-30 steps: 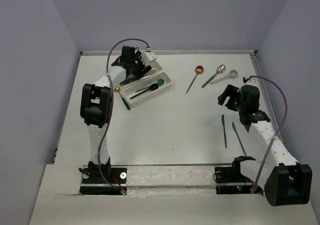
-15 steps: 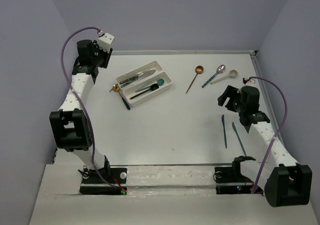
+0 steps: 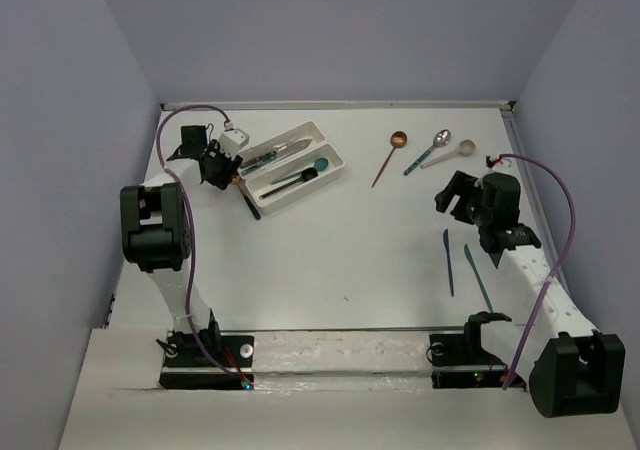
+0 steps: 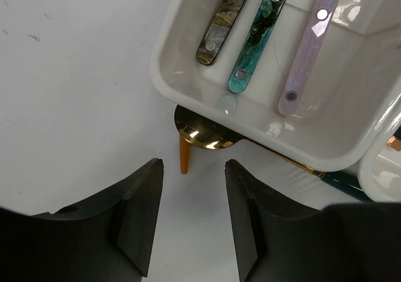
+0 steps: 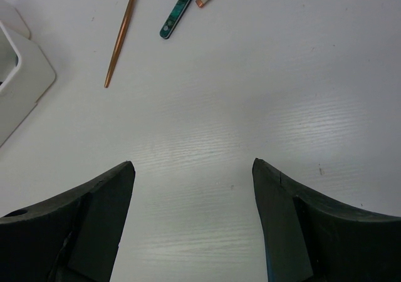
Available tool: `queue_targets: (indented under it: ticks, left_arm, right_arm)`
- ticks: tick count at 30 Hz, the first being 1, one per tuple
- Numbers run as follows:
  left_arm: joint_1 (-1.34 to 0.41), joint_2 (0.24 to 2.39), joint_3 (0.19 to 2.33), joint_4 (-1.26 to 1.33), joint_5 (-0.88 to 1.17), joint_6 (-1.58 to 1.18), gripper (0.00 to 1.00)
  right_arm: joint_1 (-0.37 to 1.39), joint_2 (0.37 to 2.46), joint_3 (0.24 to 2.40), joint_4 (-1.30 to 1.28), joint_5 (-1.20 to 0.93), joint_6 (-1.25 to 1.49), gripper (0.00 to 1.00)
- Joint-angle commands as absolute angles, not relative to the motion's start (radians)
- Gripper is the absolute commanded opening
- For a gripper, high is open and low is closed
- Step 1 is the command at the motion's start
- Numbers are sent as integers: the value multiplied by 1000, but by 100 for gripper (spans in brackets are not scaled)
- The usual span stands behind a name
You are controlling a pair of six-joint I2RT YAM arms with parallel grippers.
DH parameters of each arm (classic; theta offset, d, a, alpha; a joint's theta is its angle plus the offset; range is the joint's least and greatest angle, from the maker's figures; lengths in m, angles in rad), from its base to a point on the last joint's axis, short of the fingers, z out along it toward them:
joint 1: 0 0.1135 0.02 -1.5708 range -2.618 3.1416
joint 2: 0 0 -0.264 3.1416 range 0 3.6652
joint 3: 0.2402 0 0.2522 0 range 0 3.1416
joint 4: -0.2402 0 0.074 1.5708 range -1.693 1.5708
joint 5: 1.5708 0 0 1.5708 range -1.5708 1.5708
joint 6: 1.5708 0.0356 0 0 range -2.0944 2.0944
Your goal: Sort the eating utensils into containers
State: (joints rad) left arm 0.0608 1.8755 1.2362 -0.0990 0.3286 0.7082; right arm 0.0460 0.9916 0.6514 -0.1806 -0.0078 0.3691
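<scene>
2 white trays (image 3: 338, 173) lying side by side, far left. 3 knives (image 4: 257, 37) resting in one; gold spoon (image 4: 200, 135) sitting partly under its rim. Copper spoon (image 3: 388, 157) & 2 teal knives (image 3: 449, 262) lying loose, rt side.

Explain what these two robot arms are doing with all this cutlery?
They are sorting cutlery into two shallow white plastic trays. The left gripper, open, hovers over a gold metal spoon whose bowl is tucked under a tray's edge. The right gripper, open and empty, hangs over the table. A slim copper spoon and two teal knives lie loose.
</scene>
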Motion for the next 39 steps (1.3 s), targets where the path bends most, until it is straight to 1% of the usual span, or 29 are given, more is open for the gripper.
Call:
queue_targets:
  ticks: [1,5,12,17,18,20,21,23,26,27,34,38,39]
  left_arm:
    - [69,1888,1262,-90,305,768,55]
    - [72,1920,1267,-92,281,785,49]
    - [75,1965,1305,-86,268,784,45]
    - [74,1997,1341,-87,267,765,38]
    - [75,2005,1348,-94,273,764,35]
    - [75,2009,1353,-112,282,770,31]
    - [75,2010,1354,-132,290,776,27]
    - [77,2010,1353,-156,298,794,23]
    - [84,2011,1348,-210,302,819,10]
    - [89,2013,1350,-225,299,821,0]
    - [199,1997,1330,-245,282,781,0]
    - [244,1893,1203,-259,299,874,0]
    - [247,1872,1139,-259,299,900,0]
  right_arm:
    - [40,968,644,-163,-9,357,82]
    - [40,974,646,-160,-11,359,82]
    - [40,976,646,-161,-11,359,82]
    - [40,974,646,-161,-9,359,82]
    - [40,974,644,-161,-8,357,82]
    - [40,974,644,-163,-8,356,82]
    - [40,973,644,-161,-8,356,82]
    - [40,973,646,-163,-6,356,82]
    - [40,973,646,-163,-6,356,82]
    - [40,973,646,-163,-6,357,82]
    - [40,963,647,-166,-6,354,82]
    - [40,963,647,-164,-6,354,82]
    - [40,965,649,-166,-6,354,82]
